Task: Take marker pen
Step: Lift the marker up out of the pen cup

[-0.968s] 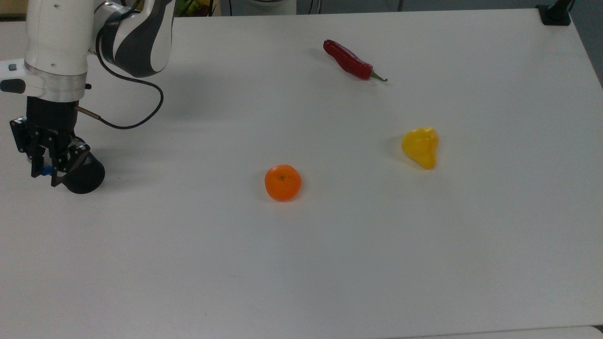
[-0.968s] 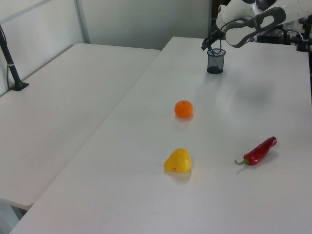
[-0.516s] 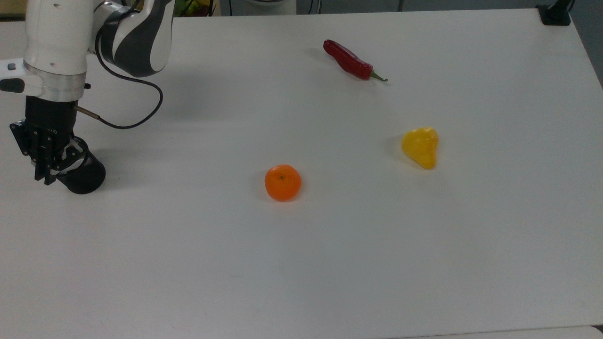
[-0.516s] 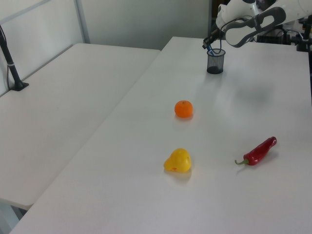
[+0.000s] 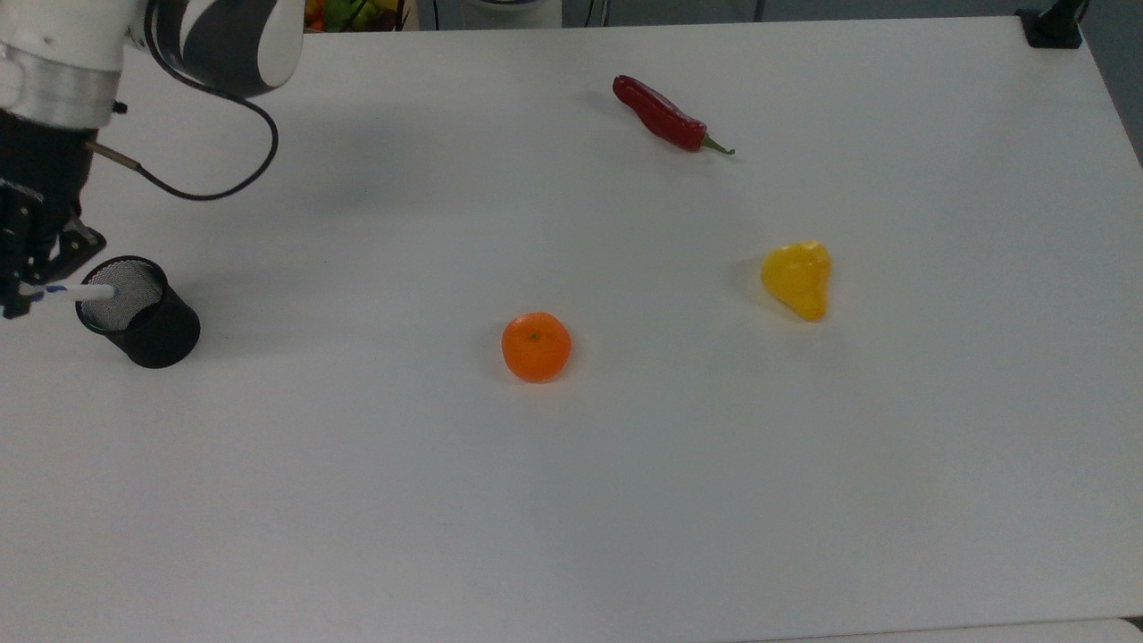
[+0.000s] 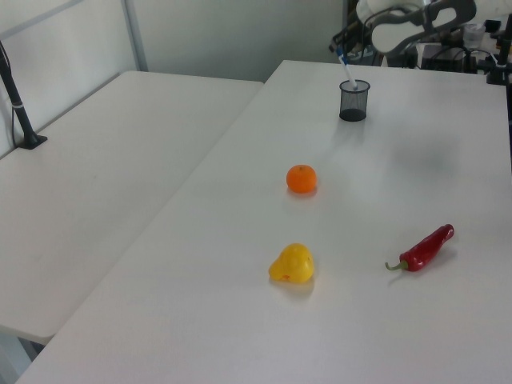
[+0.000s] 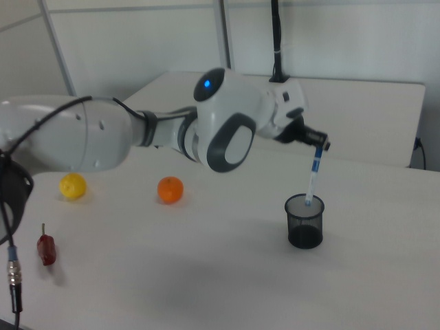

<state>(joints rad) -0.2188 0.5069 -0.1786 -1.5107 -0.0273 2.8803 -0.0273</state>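
We see the gripper clamped on the marker — tip inside the cup — on a white table, grey partitions behind.

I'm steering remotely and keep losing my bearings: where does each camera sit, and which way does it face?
Top view: high above the table, looking down; the arm and end effector show at the top view's left, holding the marker pen over the mesh pen cup.
Left view: low at the far table end, facing the cup past the yellow pepper; the arm shows at the back.
Right view: beside the arm, facing across its white links.
All share the orange.
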